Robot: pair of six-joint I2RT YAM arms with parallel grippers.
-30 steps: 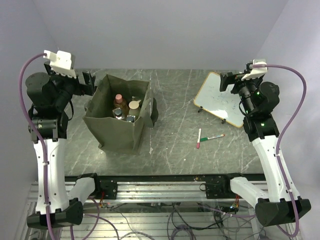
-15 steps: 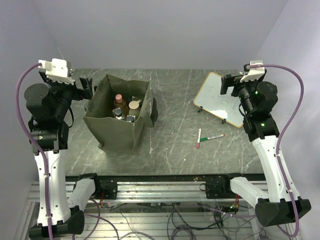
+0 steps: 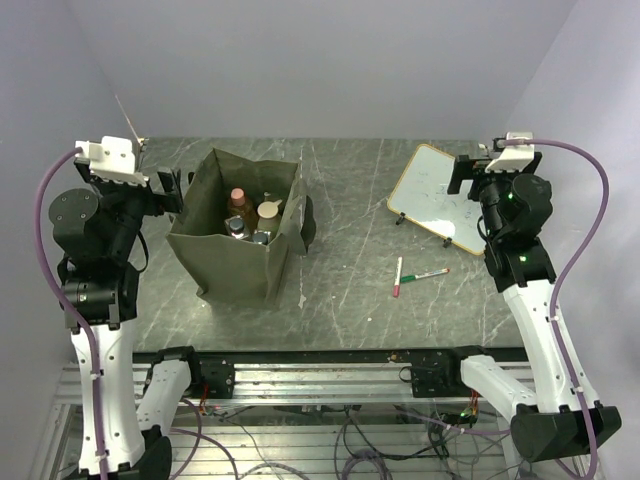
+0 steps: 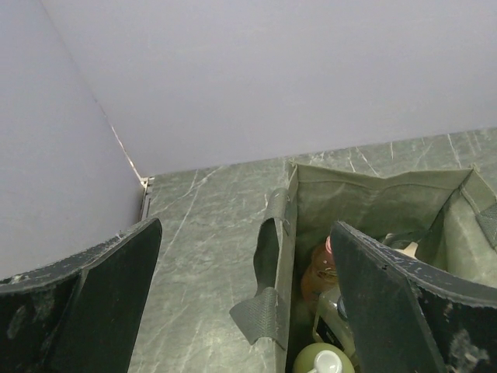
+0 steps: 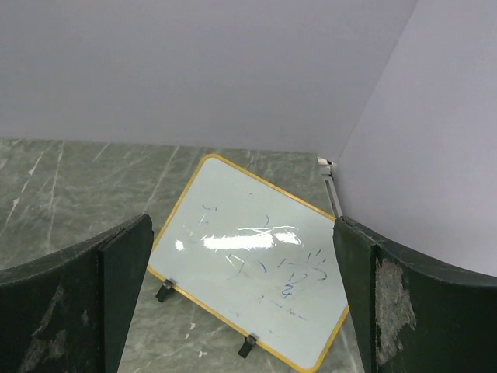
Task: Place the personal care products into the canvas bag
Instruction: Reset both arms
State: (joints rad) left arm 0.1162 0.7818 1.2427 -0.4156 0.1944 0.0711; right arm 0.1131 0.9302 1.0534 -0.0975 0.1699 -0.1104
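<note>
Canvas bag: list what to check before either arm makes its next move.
1. Left gripper open and empty: ok. Its fingers stand wide apart with nothing between them.
2. Right gripper open and empty: ok.
3. Canvas bag upright with its mouth open: ok.
4. Bottles inside the bag: ok. Several caps show in the top and left wrist views.
5. No product left on the table: ok as far as the top view shows. Only the whiteboard and two marker pens lie outside the bag.
6. Full count of products in the bag: cannot tell, because the bag walls hide part of the inside.
</note>
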